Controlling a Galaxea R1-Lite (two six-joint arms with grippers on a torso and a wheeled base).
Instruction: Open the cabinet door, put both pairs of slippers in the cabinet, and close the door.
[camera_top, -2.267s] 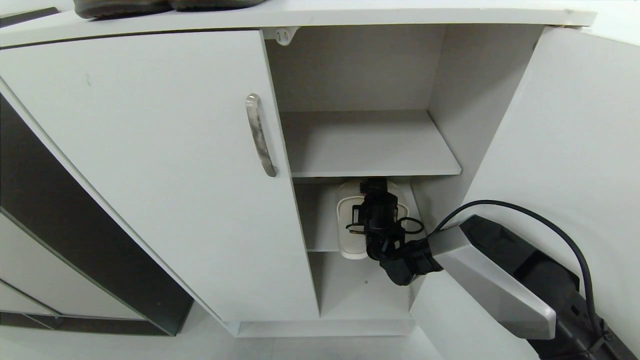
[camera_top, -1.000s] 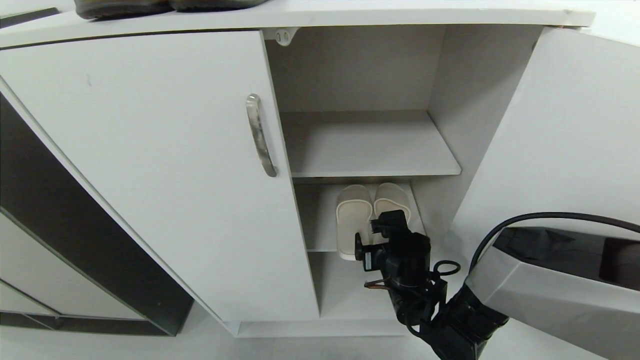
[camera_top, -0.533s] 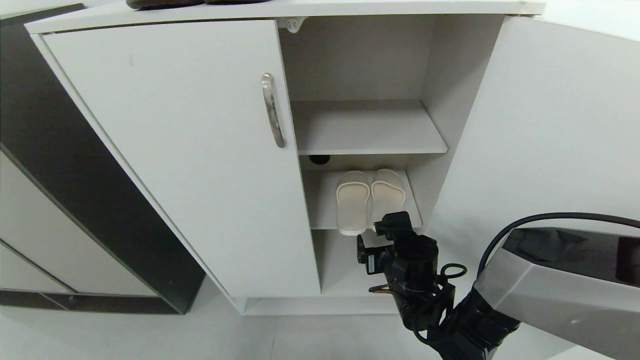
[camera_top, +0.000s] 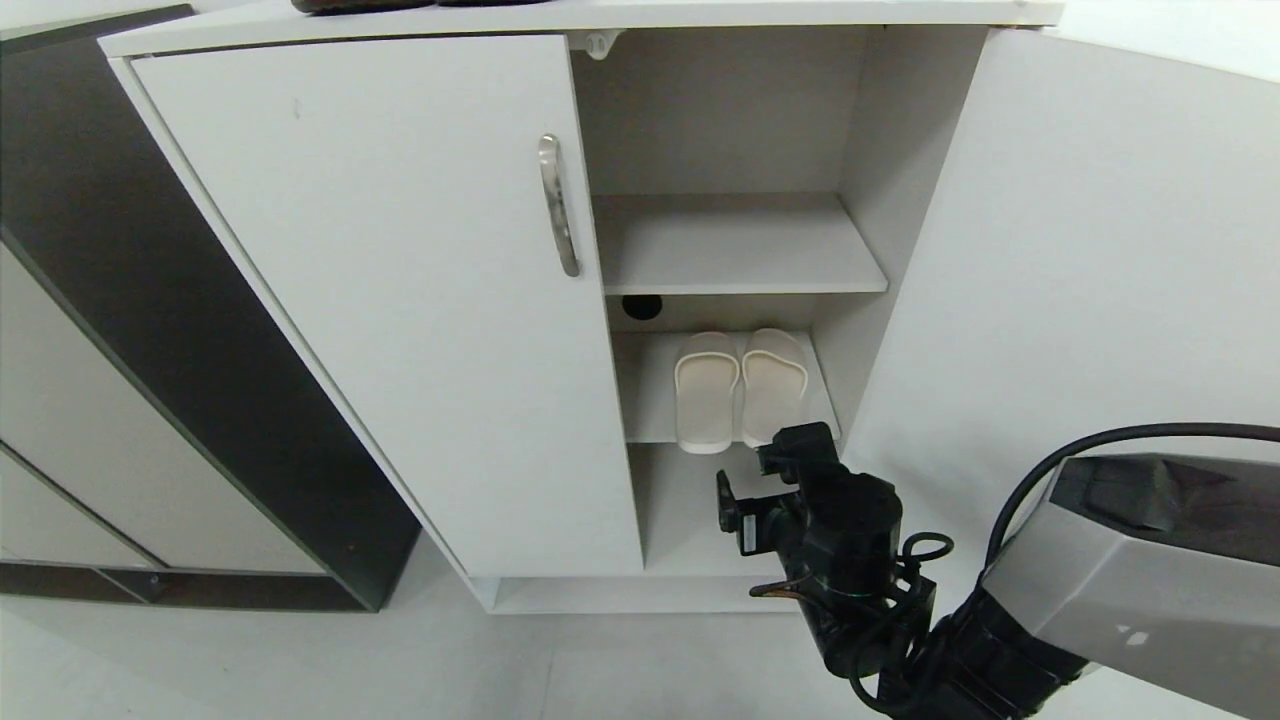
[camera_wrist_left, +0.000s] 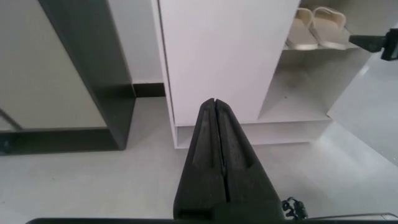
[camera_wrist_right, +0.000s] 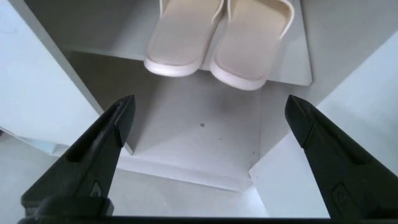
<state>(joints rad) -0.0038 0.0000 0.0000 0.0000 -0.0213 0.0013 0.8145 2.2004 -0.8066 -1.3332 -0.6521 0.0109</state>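
Right end effector (camera_top: 762, 472) hangs spread apart before the open cabinet (camera_top: 900, 150), near the shelved cream slippers (camera_top: 706, 395); left end effector (camera_wrist_left: 214, 109) is pressed together.

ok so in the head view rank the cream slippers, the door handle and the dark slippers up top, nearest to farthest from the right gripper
From the right gripper:
1. cream slippers, on the middle shelf just beyond it.
2. door handle, on the closed left door, higher up.
3. dark slippers, on the cabinet top, far left.
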